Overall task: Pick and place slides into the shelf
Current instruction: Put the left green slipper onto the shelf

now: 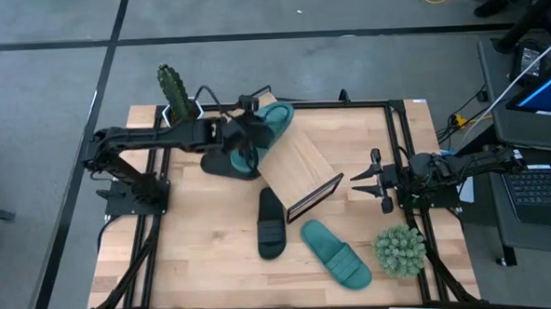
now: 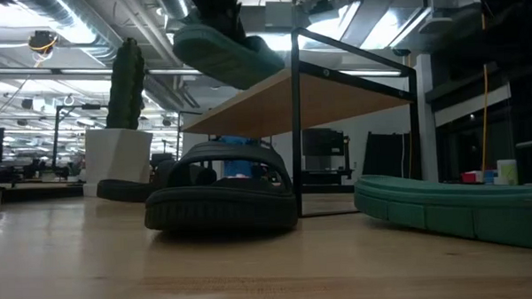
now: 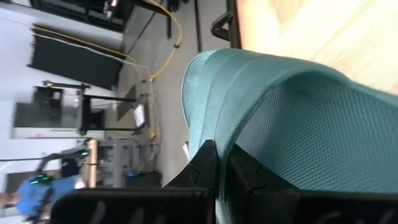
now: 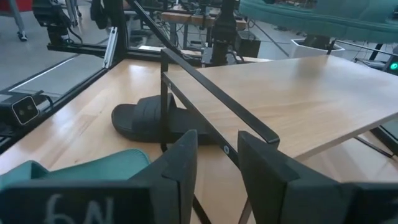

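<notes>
My left gripper [image 1: 249, 137] is shut on a teal slide [image 1: 276, 120] and holds it up in the air over the far left end of the shelf [image 1: 299, 165], a slanted wooden plank on a thin black frame. In the low view this slide [image 2: 227, 53] hangs tilted above the plank [image 2: 317, 94]. A black slide [image 1: 229, 164] lies on the table below my left gripper. Another black slide [image 1: 271, 223] and a second teal slide [image 1: 336, 252] lie on the table in front of the shelf. My right gripper [image 1: 360, 181] waits open at the table's right side, touching nothing. My left gripper pinches a textured teal edge of the slide [image 3: 214, 134] between its two fingers [image 3: 202, 165]. Whether that edge is the strap or the sole's rim, I cannot tell. The slide is lifted clear of the table and hangs tilted below the gripper.
A cactus in a white pot [image 1: 172, 92] stands at the far left corner. A round green plant [image 1: 399, 250] sits at the near right. Black rails [image 1: 400, 121] frame the table. Bare tabletop [image 1: 196, 251] lies at the near left.
</notes>
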Available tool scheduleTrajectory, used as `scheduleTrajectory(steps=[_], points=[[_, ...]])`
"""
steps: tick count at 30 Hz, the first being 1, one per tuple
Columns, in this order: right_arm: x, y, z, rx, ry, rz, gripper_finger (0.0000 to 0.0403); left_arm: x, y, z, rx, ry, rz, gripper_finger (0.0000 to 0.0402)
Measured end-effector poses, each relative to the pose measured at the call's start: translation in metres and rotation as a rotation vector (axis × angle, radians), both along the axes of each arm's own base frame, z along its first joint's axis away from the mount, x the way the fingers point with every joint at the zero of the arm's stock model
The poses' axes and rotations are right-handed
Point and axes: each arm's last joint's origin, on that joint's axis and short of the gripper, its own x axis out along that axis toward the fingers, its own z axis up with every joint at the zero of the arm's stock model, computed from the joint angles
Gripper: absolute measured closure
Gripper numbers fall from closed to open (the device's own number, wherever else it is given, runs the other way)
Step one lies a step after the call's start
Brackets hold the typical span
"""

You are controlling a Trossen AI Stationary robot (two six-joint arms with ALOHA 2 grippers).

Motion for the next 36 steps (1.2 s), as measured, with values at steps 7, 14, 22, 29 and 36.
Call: scheduleTrajectory(steps=[7, 14, 22, 29, 36], points=[[0.0, 0.0, 0.0, -0.045, -0.008, 0.006, 0.0286, -0.002, 0.03, 0.004, -0.013, -0.013, -0.054, 0.0399], [0.0, 0.0, 0.001, -0.044, -0.009, 0.006, 0.0286, -0.006, 0.056, 0.002, -0.044, -0.022, -0.141, 0.0399], [0.0, 0.0, 0.001, -0.044, -0.012, 0.005, 0.0286, -0.011, 0.079, -0.02, -0.048, -0.018, -0.198, 0.0399], [0.0, 0.0, 0.002, -0.042, -0.021, 0.005, 0.0286, -0.017, 0.085, -0.039, -0.044, 0.034, -0.176, 0.0399], [0.0, 0.0, 0.002, -0.018, -0.02, 0.001, 0.0286, -0.016, 0.085, -0.039, -0.04, 0.033, -0.173, 0.0399]])
